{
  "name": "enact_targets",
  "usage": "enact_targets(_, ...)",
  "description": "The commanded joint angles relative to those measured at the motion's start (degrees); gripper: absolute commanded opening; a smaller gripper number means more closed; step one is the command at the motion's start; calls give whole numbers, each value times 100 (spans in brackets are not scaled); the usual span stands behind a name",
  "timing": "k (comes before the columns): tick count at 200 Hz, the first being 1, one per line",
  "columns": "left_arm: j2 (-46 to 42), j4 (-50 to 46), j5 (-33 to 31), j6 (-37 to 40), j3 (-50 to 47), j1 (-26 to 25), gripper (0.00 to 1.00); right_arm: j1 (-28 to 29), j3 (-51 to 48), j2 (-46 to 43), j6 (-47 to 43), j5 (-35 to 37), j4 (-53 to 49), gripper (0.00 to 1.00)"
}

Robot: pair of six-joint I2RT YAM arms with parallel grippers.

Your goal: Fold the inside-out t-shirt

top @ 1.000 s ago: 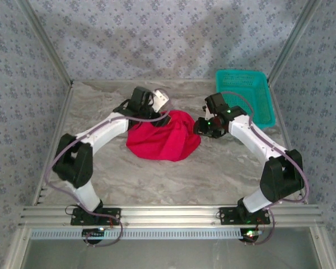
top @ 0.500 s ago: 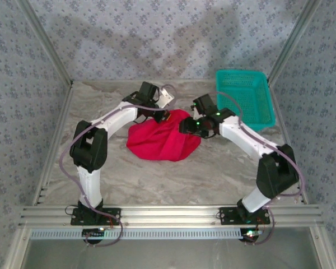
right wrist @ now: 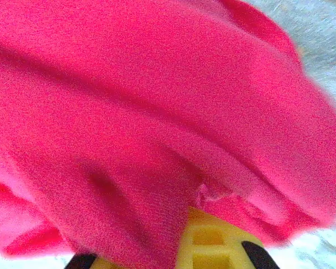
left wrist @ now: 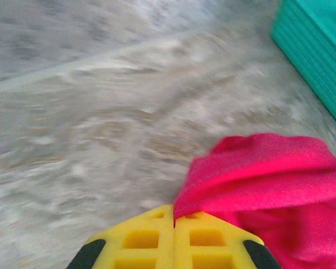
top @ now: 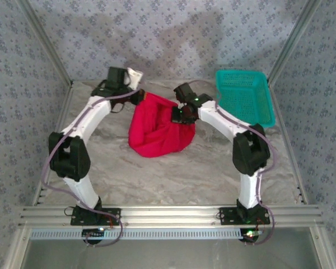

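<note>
The bright red t-shirt [top: 159, 128] hangs bunched between both arms at the back middle of the table, its lower part resting on the marble top. My left gripper [top: 141, 96] is shut on the t-shirt's upper left edge; in the left wrist view the cloth [left wrist: 269, 179] comes out from between the closed yellow fingertips [left wrist: 201, 235]. My right gripper [top: 178, 114] is shut on the upper right edge, and the red cloth [right wrist: 157, 112] drapes over its yellow fingers [right wrist: 213, 246].
A teal mesh basket [top: 243, 95] stands at the back right, close to the right arm, and its side [left wrist: 319, 61] is near in the left wrist view. Patterned walls close the back and sides. Bare marble [top: 173, 179] lies in front of the t-shirt.
Both grippers have closed on the t-shirt's top edge and moved toward the back, lifting and stretching the cloth from a flat heap into a hanging bundle.
</note>
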Motion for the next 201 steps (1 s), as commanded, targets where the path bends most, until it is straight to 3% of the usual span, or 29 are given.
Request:
enact_targets(1, -389, 156, -650, -1015, -437, 921, 0, -714, -1169, -1932, -215, 311, -565, 0)
enact_targets(18, -635, 259, -843, -1321, -817, 1254, 0, -1432, -2423, -2941, 68, 299, -344, 0)
enact_targets(35, -848, 437, -911, -1512, -1229, 1267, 0, -1864, -3470, -3542, 360, 308, 35, 0)
enact_targets(66, -944, 619, -746, -1914, -1843, 970, 0, -1891, -4276, -3186, 665, -29, 791, 0)
enact_targets(75, -970, 695, -802, -1939, -2026, 819, 0, -1781, -4202, -2945, 666, -58, 745, 17)
enact_targets(89, -1014, 809, -851, -1954, -2277, 592, 0, -1476, -3887, -2766, 590, 312, 420, 53)
enact_targets(107, -1053, 819, -911, -1993, -2454, 388, 0, -1042, -3413, -2808, 556, 1002, 26, 69)
enact_targets(131, -1073, 821, -928, -2020, -2538, 220, 0, -376, -2893, -2766, 558, 1551, -179, 68)
enact_targets(162, -1054, 728, -928, -1980, -2498, 166, 0, 305, -2416, -1966, 553, 1163, 264, 63)
enact_targets(201, -1144, 555, -1056, -1844, -2484, 165, 0, 938, -1667, -674, 295, 906, 128, 61)
